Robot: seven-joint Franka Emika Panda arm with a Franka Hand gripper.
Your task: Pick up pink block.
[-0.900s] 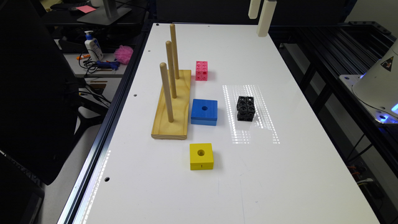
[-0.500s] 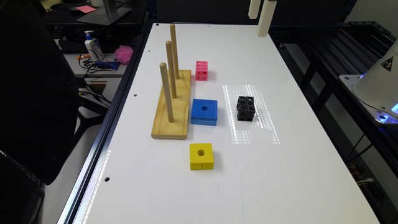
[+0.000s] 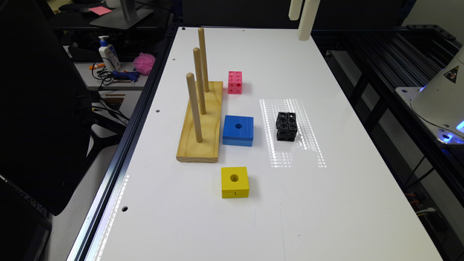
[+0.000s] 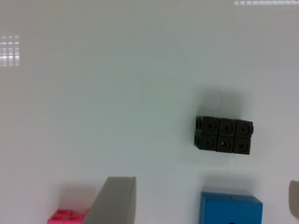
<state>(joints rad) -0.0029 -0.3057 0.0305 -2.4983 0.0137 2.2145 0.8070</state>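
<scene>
The pink block (image 3: 235, 82) lies on the white bench (image 3: 326, 203) in the upper middle of the exterior frame, just beside the far end of the wooden peg base (image 3: 201, 125). The gripper (image 3: 303, 16) hangs high at the top edge, jaws spread, empty. The blue block (image 3: 238, 129) and black block (image 3: 286, 126) sit nearer.

A long white table (image 3: 326, 203) with a bright grid of reflected light (image 3: 293, 134) stands between a dark chair back (image 3: 40, 108) and black metal framing (image 3: 398, 61), while beyond it a cluttered side desk (image 3: 108, 78) holds a lotion bottle (image 3: 108, 52) and what looks like a fluffy pink puff (image 3: 144, 63).
</scene>
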